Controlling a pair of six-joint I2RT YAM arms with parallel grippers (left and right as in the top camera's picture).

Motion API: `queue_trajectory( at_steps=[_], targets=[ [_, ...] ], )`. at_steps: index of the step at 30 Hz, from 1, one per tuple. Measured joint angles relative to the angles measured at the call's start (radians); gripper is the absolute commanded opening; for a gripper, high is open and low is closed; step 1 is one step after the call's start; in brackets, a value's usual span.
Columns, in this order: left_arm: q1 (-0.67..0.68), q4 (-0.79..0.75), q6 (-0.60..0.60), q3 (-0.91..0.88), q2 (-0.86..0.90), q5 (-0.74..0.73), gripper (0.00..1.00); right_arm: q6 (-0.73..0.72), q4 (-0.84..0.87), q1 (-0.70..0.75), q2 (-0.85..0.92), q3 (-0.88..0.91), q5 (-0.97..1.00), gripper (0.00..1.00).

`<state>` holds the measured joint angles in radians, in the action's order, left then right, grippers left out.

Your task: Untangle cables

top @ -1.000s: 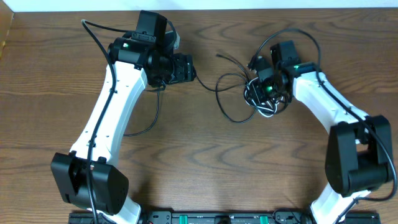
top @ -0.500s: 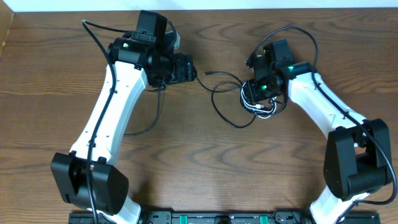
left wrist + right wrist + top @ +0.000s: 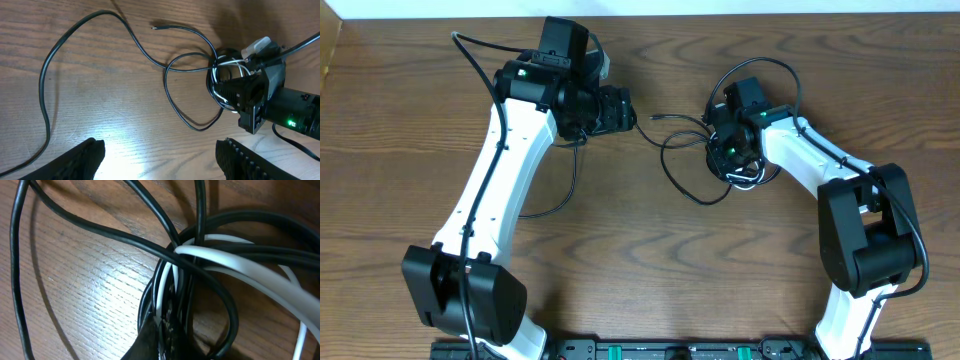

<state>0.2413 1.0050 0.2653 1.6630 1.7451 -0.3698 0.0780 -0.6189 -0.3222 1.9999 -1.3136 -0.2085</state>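
At the knot [image 3: 225,75], black and white cables [image 3: 695,150] are wound together, 0 freed; the right gripper [image 3: 732,155] is closed against it, the left gripper [image 3: 160,152] held open well apart. Separation is judged barely begun.

Item 1: black cables [image 3: 100,230], thin, flexible, dull-skinned cords; I cannot count them apart where they bunch.
Item 2: white cable [image 3: 235,262], thin and glossy, shorter than the black ones.
Condition: tangled; the white strands run through and under the black coils in one knot [image 3: 733,162].
Location: on the table [image 3: 640,280], toward its far edge, right of centre.
Lay: a wide black loop spreads flat left of the knot, toward the near edge.
Free end [image 3: 156,27]: a black tip, lying loose on the wood left of the knot.
Long run: I follow one black cord arcing away leftward.
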Motion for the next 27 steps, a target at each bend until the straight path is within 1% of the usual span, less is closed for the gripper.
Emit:
queue_trajectory(
  at_steps=[6, 9, 14, 16, 17, 18, 19, 21, 27],
  targets=[
    [0.000, 0.000, 0.000, 0.000, 0.000, 0.000, 0.77, 0.000, -0.012, 0.000, -0.002, 0.000, -0.017, 0.01],
    [0.000, 0.000, 0.000, 0.000, 0.000, 0.000, 0.77, 0.000, -0.079, 0.000, -0.026, -0.013, -0.045, 0.01],
    [0.000, 0.000, 0.000, 0.000, 0.000, 0.000, 0.77, -0.028, -0.142, 0.007, -0.143, -0.078, -0.087, 0.01],
    [0.000, -0.004, 0.000, 0.000, 0.000, 0.000, 0.77, -0.061, -0.148, 0.018, -0.238, -0.109, -0.119, 0.01],
    [0.000, -0.008, 0.000, 0.000, 0.000, 0.000, 0.79, -0.079, -0.148, 0.026, -0.273, -0.119, -0.136, 0.01],
    [0.000, -0.011, 0.000, 0.000, 0.000, 0.000, 0.92, -0.095, -0.150, 0.033, -0.290, -0.121, -0.147, 0.01],
    [0.000, -0.018, 0.000, 0.000, 0.000, 0.000, 1.00, -0.121, -0.159, 0.045, -0.310, -0.123, -0.162, 0.01],
    [0.000, -0.021, 0.000, 0.000, 0.000, 0.000, 0.98, -0.146, -0.170, 0.064, -0.319, -0.123, -0.198, 0.01],
    [0.004, -0.031, 0.001, -0.002, 0.000, -0.027, 0.99, -0.202, -0.189, 0.100, -0.316, -0.123, -0.227, 0.01]
  ],
)
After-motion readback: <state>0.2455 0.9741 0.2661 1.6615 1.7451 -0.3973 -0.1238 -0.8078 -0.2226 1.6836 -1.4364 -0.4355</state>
